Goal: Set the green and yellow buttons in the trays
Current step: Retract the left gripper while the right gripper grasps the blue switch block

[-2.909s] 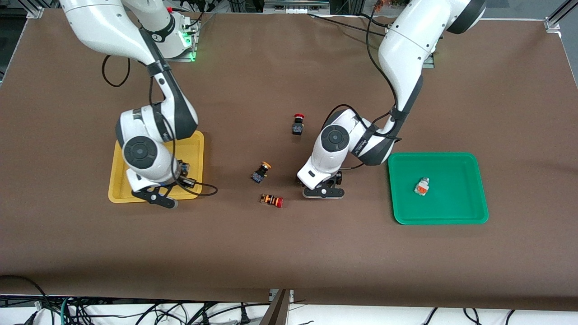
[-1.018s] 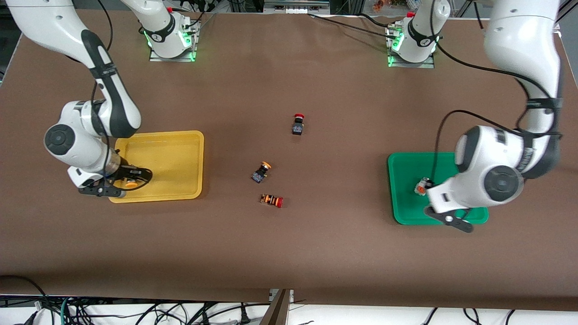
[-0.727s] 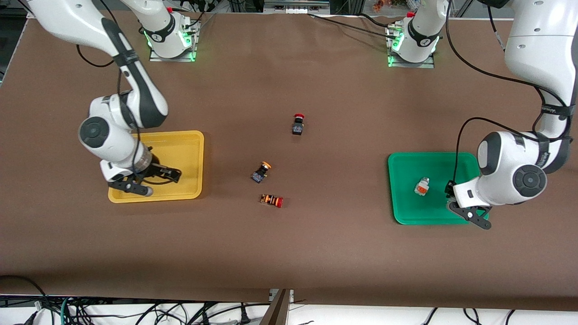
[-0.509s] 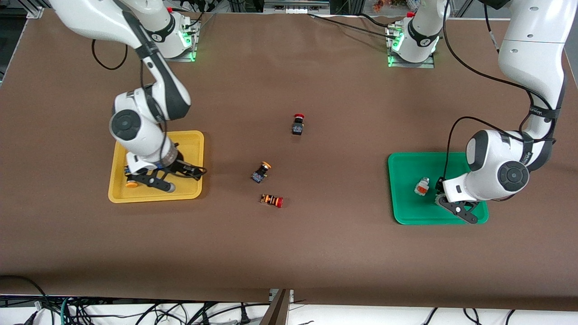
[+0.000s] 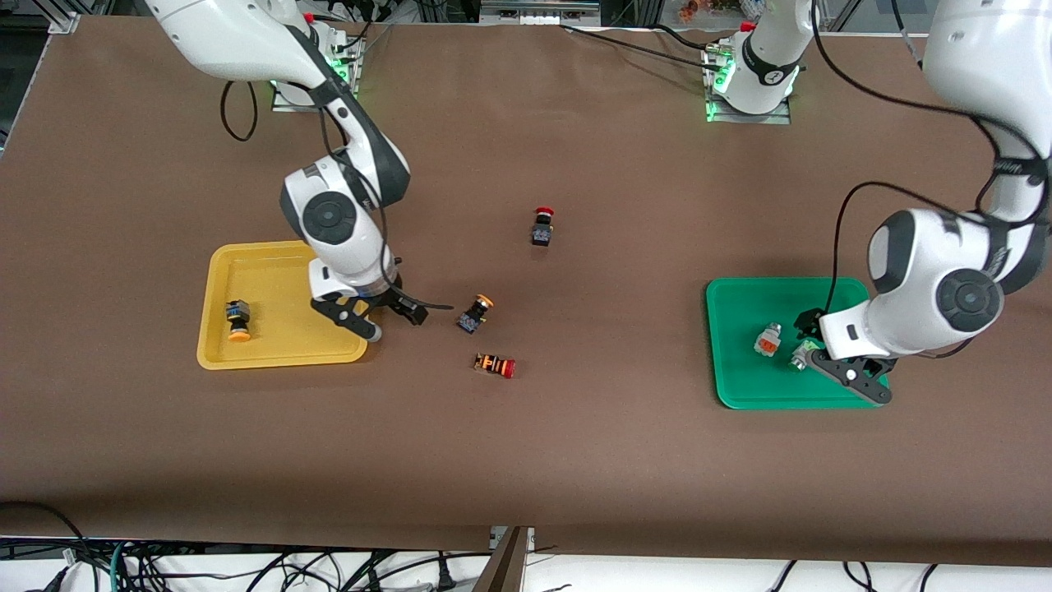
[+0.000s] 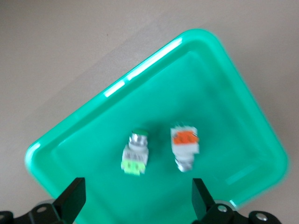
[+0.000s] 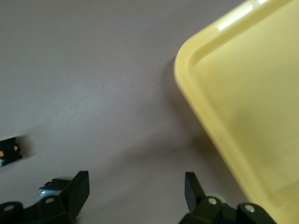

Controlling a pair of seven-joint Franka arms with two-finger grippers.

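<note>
The green tray (image 5: pixel 744 386) holds two whitish-grey buttons lying side by side: one with an orange part (image 5: pixel 768 339) (image 6: pixel 185 144) and one with a light-green part (image 5: pixel 799 355) (image 6: pixel 134 156). My left gripper (image 5: pixel 826 353) (image 6: pixel 138 205) hangs open just above them, holding nothing. The yellow tray (image 5: pixel 283 349) (image 7: pixel 243 102) holds a black button with an orange-yellow cap (image 5: pixel 237 320). My right gripper (image 5: pixel 393 322) (image 7: pixel 135 191) is open and empty over bare table, beside the yellow tray's edge. A second black, yellow-capped button (image 5: pixel 476 313) lies on the table just past that gripper.
A black button with a red cap (image 5: pixel 542 226) stands near the table's middle. An orange-striped button with a red cap (image 5: pixel 495 365) lies nearer the front camera than the loose yellow-capped one. The brown table (image 5: pixel 625 460) is bare along its front.
The left gripper opened and let the light-green button drop into the green tray. The right arm left its yellow-capped button in the yellow tray and swung toward the table's middle.
</note>
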